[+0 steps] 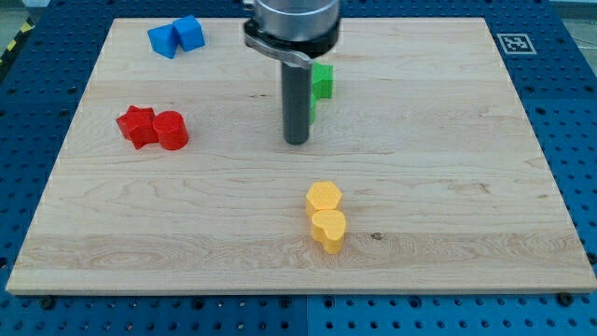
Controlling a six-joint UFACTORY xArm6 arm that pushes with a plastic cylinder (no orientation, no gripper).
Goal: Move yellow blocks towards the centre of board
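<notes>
Near the view's bottom, just right of the midline, sit the 2 yellow blocks: a yellow hexagonal block (324,197) and, touching it on the lower side, a yellow heart-shaped block (328,230). Both rest on the wooden board (448,159). My tip (297,142) stands above them toward the view's top, apart from both, roughly at the board's centre. No pincer exists on this rod, so nothing opens, closes or holds; the tip simply touches no block. Just behind the rod, partly hidden, lie 2 green blocks (322,82); their shapes are unclear. At the view's left rest a red star-shaped block (137,125) and a red cylinder (172,130), touching; at the top left, 2 blue blocks (176,36) sit together. As I judge it, the tip must go around the yellow pair and push from below. Coming straight down would drive them toward the bottom edge. An off-centre push could split the pair, letting 1 slip sideways past the tip.
</notes>
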